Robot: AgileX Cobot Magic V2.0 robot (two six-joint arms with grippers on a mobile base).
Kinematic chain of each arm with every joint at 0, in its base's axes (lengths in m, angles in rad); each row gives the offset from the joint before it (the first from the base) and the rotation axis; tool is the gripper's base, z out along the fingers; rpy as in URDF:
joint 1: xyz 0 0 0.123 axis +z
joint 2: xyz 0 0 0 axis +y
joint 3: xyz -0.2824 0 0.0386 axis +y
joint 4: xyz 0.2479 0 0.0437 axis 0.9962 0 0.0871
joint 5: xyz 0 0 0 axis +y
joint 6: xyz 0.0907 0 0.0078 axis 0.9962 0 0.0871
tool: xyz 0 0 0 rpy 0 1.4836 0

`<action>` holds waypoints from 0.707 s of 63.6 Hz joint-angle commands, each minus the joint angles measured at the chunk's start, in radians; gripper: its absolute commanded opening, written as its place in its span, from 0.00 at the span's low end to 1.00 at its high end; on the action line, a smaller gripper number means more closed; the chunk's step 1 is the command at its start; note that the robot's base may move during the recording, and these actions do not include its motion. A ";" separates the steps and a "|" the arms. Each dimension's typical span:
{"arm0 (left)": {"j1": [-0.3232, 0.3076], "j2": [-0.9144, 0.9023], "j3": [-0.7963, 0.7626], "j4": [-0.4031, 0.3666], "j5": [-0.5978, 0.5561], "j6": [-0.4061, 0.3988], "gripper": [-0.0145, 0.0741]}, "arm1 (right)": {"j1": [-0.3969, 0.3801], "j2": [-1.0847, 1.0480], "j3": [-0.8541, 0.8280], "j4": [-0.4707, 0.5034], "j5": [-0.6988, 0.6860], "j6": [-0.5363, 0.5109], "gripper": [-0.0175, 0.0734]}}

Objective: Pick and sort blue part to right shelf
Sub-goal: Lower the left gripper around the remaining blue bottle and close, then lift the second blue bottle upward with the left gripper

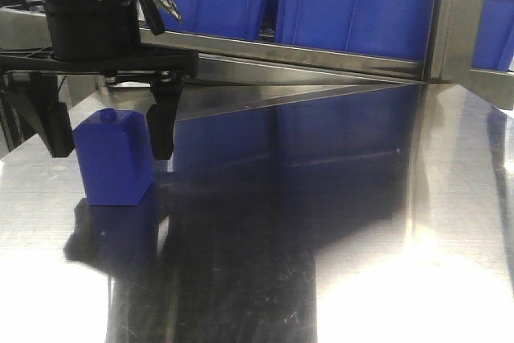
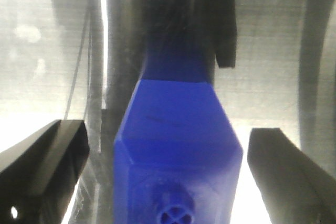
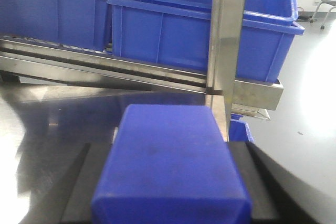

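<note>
As right tool (image 3: 171, 153) clamps the blue part (image 3: 169, 174) — steel post (image 3: 226, 40) stands ahead

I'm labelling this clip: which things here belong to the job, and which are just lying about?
Job: blue part in the right claw; right shelf with its blue bins.
Lying about: squatter blue block inside the open left claw; steel table.
</note>
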State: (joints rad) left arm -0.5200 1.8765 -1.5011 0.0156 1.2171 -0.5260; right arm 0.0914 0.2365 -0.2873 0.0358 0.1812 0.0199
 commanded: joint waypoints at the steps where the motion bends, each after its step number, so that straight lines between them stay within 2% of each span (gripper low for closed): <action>1: -0.006 -0.046 0.003 -0.003 0.006 -0.011 0.89 | -0.006 0.008 -0.030 -0.003 -0.090 -0.007 0.67; 15: -0.006 -0.046 0.028 -0.003 -0.038 -0.011 0.89 | -0.006 0.008 -0.030 -0.003 -0.090 -0.007 0.67; 31: -0.006 -0.046 0.028 -0.003 -0.037 -0.011 0.88 | -0.006 0.008 -0.030 -0.003 -0.090 -0.007 0.67; 37: -0.006 -0.046 0.028 -0.003 -0.037 -0.011 0.82 | -0.006 0.008 -0.030 -0.003 -0.090 -0.007 0.67; 45: -0.006 -0.046 0.028 -0.003 -0.037 -0.011 0.69 | -0.006 0.008 -0.030 -0.003 -0.090 -0.007 0.67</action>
State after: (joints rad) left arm -0.5200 1.8765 -1.4537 0.0156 1.1841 -0.5276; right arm 0.0914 0.2365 -0.2873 0.0358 0.1830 0.0199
